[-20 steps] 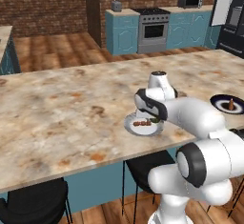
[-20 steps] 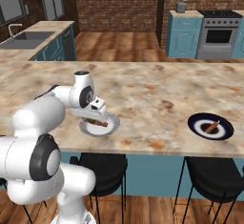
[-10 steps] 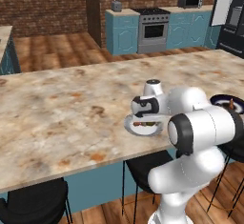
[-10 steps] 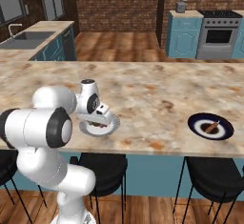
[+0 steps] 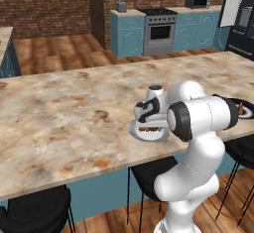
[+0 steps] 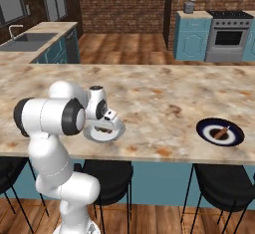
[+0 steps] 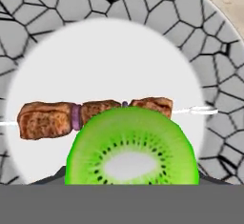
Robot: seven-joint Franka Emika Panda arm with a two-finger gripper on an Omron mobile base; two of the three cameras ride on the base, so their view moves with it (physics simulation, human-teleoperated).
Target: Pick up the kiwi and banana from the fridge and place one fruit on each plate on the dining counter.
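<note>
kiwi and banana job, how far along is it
Done, perhaps: a small brown piece lies on the navy plate, possibly the banana; too small to tell. In hand: the gripper holds the kiwi over the grey plate, beside a skewer. Left: release the kiwi there.

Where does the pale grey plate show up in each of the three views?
Left base view: pale grey plate right of centre on the dining counter, partly behind the arm.
Right base view: left of centre near the counter's front edge.
Hand view: close up, its crackled rim around a skewer.
Shared landmark: the skewer on the plate.
</note>
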